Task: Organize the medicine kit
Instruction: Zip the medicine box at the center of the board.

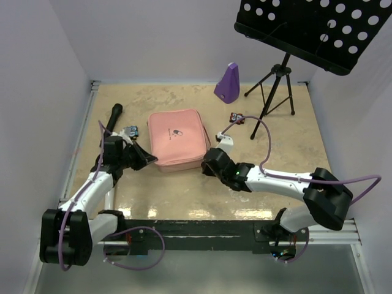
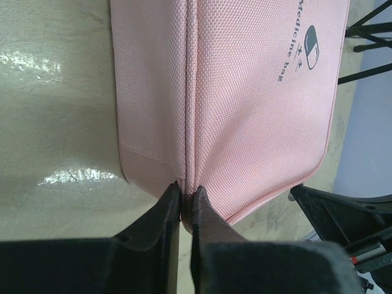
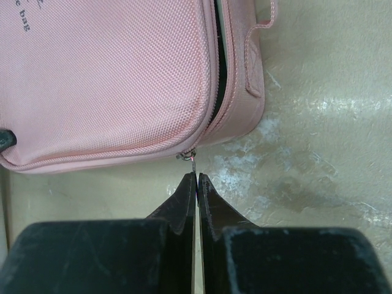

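Left wrist view, and here's the lettering: the lid of the pink medicine kit (image 2: 257, 110) carries the words "Medicine bag" in dark grey print, running sideways in this view near the lid's far edge. Right beside the words sits a two-tone pill logo (image 2: 310, 47), with tiny plus signs (image 2: 298, 54) between it and the text. On the right wrist view only the tail end shows, "bag", at the top left corner of the frame. From the top camera the print is a dark speck, too small to read.
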`<act>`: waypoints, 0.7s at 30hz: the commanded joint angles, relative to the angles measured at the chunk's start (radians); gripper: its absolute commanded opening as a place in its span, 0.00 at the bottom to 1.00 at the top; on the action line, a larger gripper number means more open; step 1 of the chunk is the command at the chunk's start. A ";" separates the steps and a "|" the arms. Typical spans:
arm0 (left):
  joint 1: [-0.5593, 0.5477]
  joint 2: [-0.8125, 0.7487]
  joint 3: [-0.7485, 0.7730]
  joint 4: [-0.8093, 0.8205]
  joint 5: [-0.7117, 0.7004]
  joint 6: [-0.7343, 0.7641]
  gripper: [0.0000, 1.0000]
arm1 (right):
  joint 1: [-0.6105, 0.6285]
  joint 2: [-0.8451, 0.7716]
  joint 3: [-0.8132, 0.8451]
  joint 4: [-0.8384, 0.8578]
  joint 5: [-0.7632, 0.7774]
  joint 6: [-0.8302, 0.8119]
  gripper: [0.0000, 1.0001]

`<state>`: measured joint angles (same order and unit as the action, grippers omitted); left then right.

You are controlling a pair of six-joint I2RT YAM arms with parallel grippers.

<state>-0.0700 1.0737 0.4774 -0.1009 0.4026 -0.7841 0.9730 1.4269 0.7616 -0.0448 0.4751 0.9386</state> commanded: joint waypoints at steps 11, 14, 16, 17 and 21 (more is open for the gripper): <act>0.070 -0.049 0.139 0.018 -0.055 0.023 0.73 | -0.033 -0.056 -0.068 -0.179 0.074 -0.035 0.00; 0.047 -0.131 0.098 0.053 -0.039 -0.052 0.76 | -0.033 -0.052 -0.067 -0.172 0.071 -0.041 0.00; -0.019 -0.188 0.070 0.056 -0.082 -0.107 0.77 | -0.033 -0.051 -0.067 -0.167 0.069 -0.046 0.00; -0.069 -0.213 0.063 0.049 -0.129 -0.133 0.78 | -0.031 -0.048 -0.068 -0.162 0.069 -0.046 0.00; -0.325 -0.267 0.023 0.029 -0.330 -0.295 0.79 | -0.031 -0.034 -0.064 -0.153 0.069 -0.055 0.00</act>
<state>-0.2165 0.8433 0.5430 -0.0803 0.2478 -0.8989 0.9432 1.3731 0.7177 -0.1131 0.5163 0.9104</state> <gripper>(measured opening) 0.784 0.010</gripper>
